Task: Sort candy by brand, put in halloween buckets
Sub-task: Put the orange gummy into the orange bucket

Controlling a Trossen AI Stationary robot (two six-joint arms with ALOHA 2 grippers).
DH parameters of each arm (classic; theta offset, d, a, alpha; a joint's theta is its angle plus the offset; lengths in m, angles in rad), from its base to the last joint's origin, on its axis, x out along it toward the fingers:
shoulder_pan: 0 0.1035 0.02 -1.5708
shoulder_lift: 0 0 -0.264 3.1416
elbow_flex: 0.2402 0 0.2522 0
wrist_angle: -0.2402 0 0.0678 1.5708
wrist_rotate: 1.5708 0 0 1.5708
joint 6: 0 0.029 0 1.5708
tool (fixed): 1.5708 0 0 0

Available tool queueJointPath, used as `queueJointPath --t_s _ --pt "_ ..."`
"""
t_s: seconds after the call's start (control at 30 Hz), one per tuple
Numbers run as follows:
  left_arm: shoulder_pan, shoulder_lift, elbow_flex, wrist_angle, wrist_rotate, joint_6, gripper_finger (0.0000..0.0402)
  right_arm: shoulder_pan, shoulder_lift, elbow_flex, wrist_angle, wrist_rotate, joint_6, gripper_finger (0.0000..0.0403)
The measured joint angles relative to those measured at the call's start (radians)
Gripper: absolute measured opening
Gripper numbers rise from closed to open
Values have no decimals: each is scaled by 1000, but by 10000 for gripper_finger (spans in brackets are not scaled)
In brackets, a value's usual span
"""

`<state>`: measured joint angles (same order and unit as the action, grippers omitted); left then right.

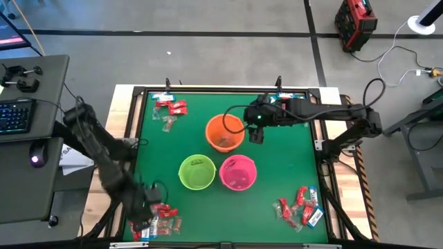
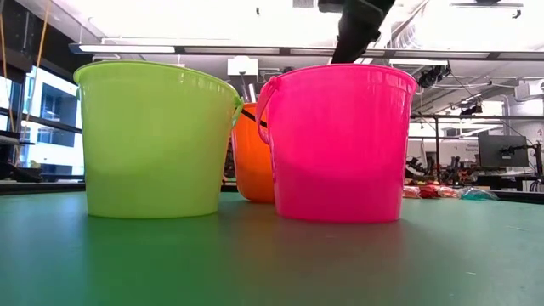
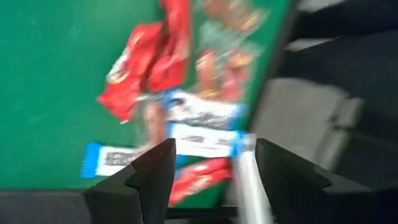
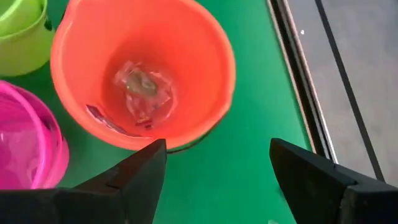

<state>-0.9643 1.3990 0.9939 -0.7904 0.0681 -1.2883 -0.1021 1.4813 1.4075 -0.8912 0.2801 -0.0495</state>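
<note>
Three halloween buckets stand in the middle of the green table: orange (image 1: pixel 225 133), lime green (image 1: pixel 197 171) and hot pink (image 1: pixel 238 172). The orange bucket (image 4: pixel 143 74) holds a few clear-wrapped candies (image 4: pixel 142 87) on its bottom. My right gripper (image 4: pixel 217 174) hangs open above the table just beside the orange bucket's rim, with nothing between its fingers. My left gripper (image 3: pixel 214 168) is open over the candy pile at the near left corner (image 1: pixel 163 220), where red (image 3: pixel 146 62) and blue-and-white (image 3: pixel 199 140) wrappers lie flat on the table.
More candy lies in piles at the far left (image 1: pixel 169 107), the near right (image 1: pixel 299 207) and the far right under my right arm (image 1: pixel 284 98). The table's raised black edge (image 4: pixel 298 81) runs close to my left gripper. A desk with a keyboard (image 1: pixel 17 114) stands left of the table.
</note>
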Motion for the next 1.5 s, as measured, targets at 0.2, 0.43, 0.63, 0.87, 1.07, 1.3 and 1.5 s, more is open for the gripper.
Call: queueJointPath --t_s 0.2,0.43,0.63,0.87,1.07,1.3,1.5 --pt "-51 160 0 -4 -40 38 209 -17 -25 0 -8 2 8 279" --pt "-67 268 0 -63 -36 -5 209 -15 -29 0 -16 3 26 279" --pt "-67 322 0 -26 -14 -29 180 -15 -29 0 -16 -1 45 279" --pt "-55 272 0 -33 -12 -70 15 -15 -29 0 -16 -2 49 279" --pt "-36 75 0 -72 -23 -66 17 -15 -28 0 -17 -2 32 279" --pt "165 -208 21 -163 -133 32 3 -15 -35 0 -18 -2 -15 279" --pt "586 -247 128 -84 -341 523 1 -15 -101 0 -25 0 24 279"
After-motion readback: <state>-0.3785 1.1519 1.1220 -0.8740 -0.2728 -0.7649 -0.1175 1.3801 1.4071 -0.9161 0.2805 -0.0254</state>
